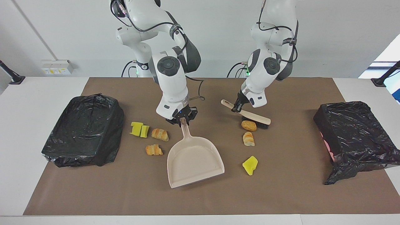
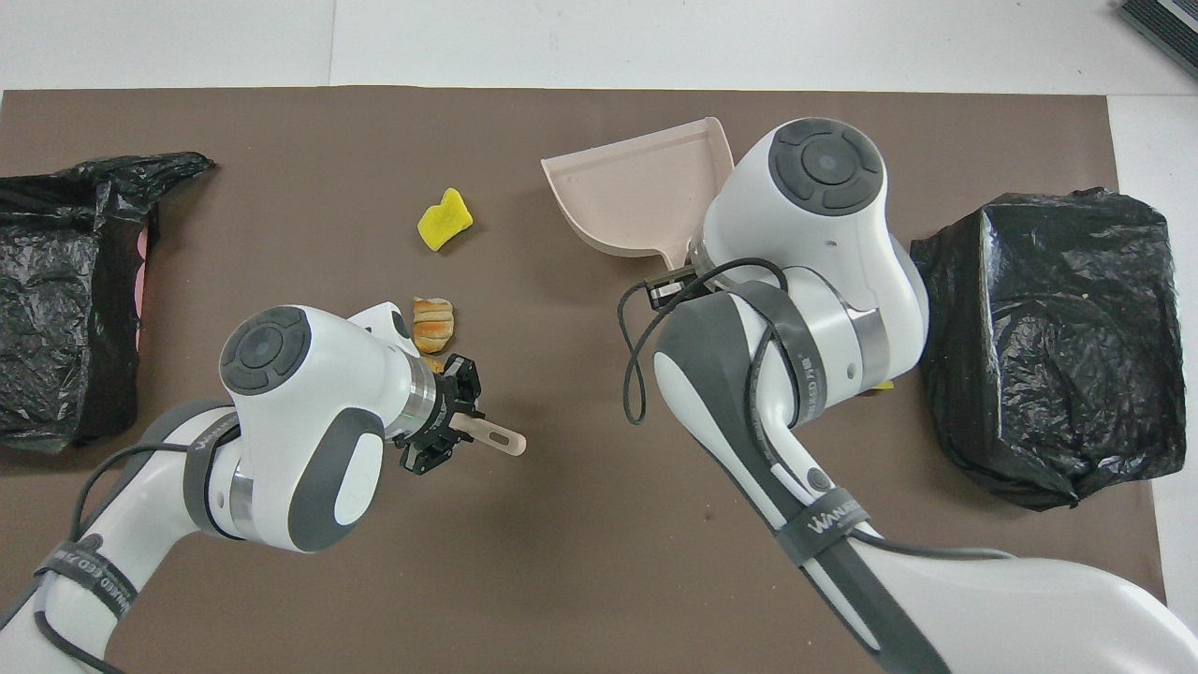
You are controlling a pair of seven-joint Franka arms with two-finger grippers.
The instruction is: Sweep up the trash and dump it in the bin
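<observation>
My right gripper [image 1: 182, 119] is shut on the handle of the beige dustpan [image 1: 195, 159], which is held up above the brown mat with its mouth facing away from the robots; it also shows in the overhead view [image 2: 646, 192]. My left gripper [image 1: 238, 105] is shut on the handle of the beige black-bristled brush [image 1: 254, 118]. Its bristles sit next to a brown bread piece [image 1: 248, 125]. A striped croissant piece [image 1: 248, 139] and a yellow chunk [image 1: 250, 165] lie farther out. A yellow sponge [image 1: 140, 129] and two croissant pieces [image 1: 160, 134] [image 1: 153, 150] lie beside the dustpan, toward the right arm's end.
A bin lined with a black bag [image 1: 84, 129] stands at the right arm's end of the mat. A second black-bagged bin [image 1: 353, 134] stands at the left arm's end. The brown mat [image 1: 281, 193] covers the white table.
</observation>
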